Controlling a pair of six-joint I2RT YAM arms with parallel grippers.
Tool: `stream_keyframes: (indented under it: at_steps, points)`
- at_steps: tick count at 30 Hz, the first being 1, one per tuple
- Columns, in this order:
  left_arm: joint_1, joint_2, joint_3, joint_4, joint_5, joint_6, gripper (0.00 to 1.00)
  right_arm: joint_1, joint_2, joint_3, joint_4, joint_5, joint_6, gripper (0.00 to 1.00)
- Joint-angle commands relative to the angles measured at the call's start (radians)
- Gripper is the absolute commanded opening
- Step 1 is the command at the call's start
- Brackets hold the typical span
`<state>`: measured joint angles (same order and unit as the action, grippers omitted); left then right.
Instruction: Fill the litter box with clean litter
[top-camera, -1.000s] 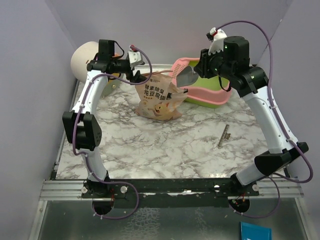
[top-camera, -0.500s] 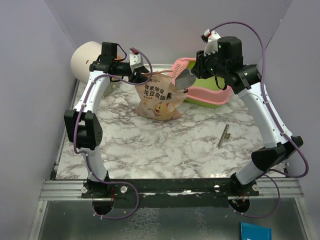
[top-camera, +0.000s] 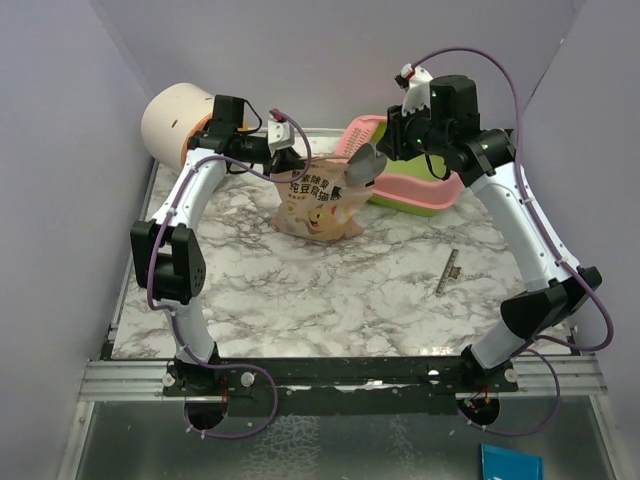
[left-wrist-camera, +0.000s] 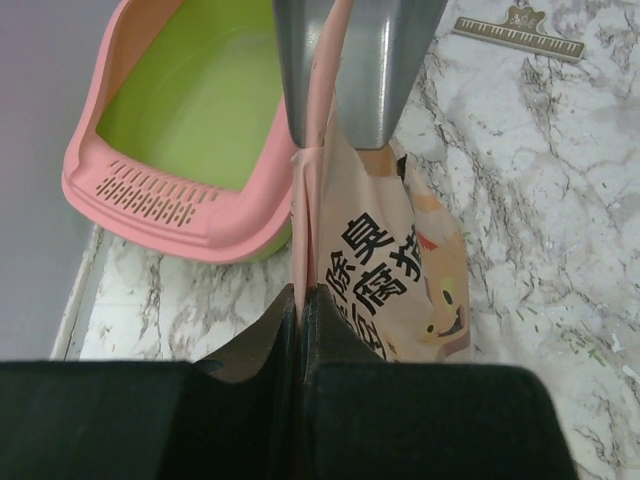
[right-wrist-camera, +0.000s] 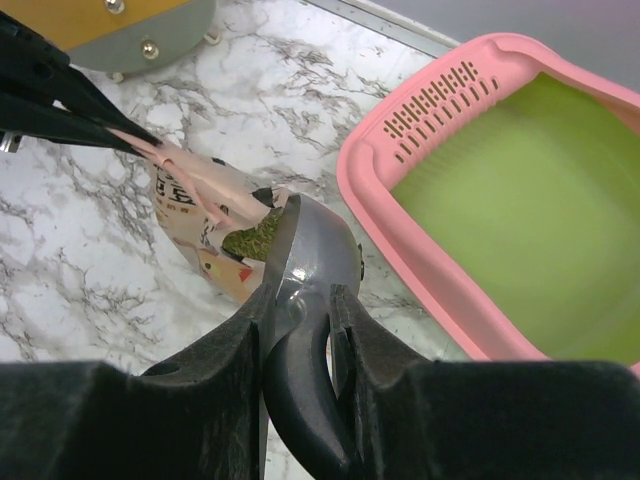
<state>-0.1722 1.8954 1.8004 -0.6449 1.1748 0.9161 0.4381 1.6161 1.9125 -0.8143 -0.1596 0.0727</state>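
1. Left wrist view: the left end effector (left-wrist-camera: 300, 298) has snapped together within the last second. It now pinches the pink top edge of the bag (left-wrist-camera: 400, 270) and holds that edge taut up the middle of the frame. A second ago its fingers stood apart beside the bag.
2. The right end effector (right-wrist-camera: 303, 310) is clamped on the handle of the grey scoop (right-wrist-camera: 312, 248), its grip unchanged. Its place has barely changed: in the top view it has moved slightly left and down, still above the litter box (right-wrist-camera: 400, 165). The scoop's bowl now sits at the bag's open mouth, at centre frame.
3. The clean litter (right-wrist-camera: 248, 240) shows as a green-grey patch inside the torn mouth, just left of the scoop's lip. I can see none lying in the bowl.
4. The litter box stands on the counter (top-camera: 330, 290) at the right of the right wrist view, just beside the bag. Its basin looks bare lime green.
5. With the bag now held open and the scoop at its mouth, a scooping pass looks about to begin. The filling itself seems hardly started.
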Motion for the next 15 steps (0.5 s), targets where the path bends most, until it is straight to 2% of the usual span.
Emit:
stream_keyframes:
  at_steps: [1,8,12,15]
  points:
    - [-0.002,-0.104,-0.061,0.018,-0.014,0.035,0.00,-0.002,0.020,-0.016,0.065,-0.056,-0.003,0.01]
    - [-0.002,-0.193,-0.164,0.133,-0.011,-0.028,0.00,-0.003,0.034,-0.036,0.076,-0.082,0.007,0.01]
    - [-0.003,-0.275,-0.249,0.317,-0.030,-0.142,0.00,-0.002,0.002,-0.091,0.074,-0.090,0.013,0.01]
    - [-0.002,-0.359,-0.390,0.548,-0.092,-0.292,0.00,-0.003,-0.036,-0.142,0.081,-0.081,0.016,0.01]
